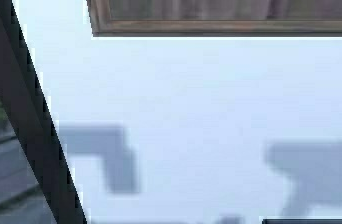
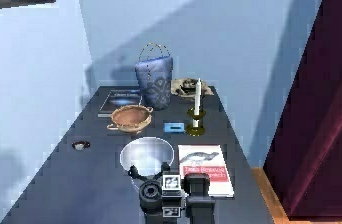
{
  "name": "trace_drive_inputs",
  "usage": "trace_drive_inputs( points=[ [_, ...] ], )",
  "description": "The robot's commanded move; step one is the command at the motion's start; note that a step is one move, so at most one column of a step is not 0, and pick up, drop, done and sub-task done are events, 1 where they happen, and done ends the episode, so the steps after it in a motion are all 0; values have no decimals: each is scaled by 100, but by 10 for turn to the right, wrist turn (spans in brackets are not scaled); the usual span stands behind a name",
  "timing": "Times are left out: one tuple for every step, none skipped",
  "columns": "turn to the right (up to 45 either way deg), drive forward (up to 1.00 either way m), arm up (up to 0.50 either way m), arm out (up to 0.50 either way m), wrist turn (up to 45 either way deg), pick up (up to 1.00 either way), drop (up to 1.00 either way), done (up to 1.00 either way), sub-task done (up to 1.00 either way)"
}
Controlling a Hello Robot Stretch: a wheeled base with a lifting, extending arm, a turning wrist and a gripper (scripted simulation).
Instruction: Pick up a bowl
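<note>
So, the gripper (image 2: 147, 178) sits at the near end of the dark tabletop (image 2: 69, 180), right at the near rim of a shiny, silvery round bowl (image 2: 147, 155). Honestly, I can't tell whether it has hold of anything, since the bowl stands on the table right behind the fingers. That bowl looks like the obvious pick. If I were doing this step, I'd get the fingers set over the rim, one inside and one outside, before lifting. Then I'd go straight up so it doesn't tip or slide into the red-and-white paperback book (image 2: 205, 168) lying just beside it on the arm side view's right. Farther out there's a brown clay bowl with little side handles (image 2: 132, 118), a small blue card (image 2: 173, 126), a white candle in a brass holder (image 2: 196, 108), and a grey-blue basket with wire handles (image 2: 157, 72) near the wall. Plenty to bump, so a slow lift seems smart.
</note>
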Motion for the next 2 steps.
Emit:
trace_drive_inputs(
  points=[
    [0, 0, 10, 0, 0, 0, 0, 0, 0],
    [0, 0, 0, 0, 0, 0, 0, 100, 0]
  ],
)
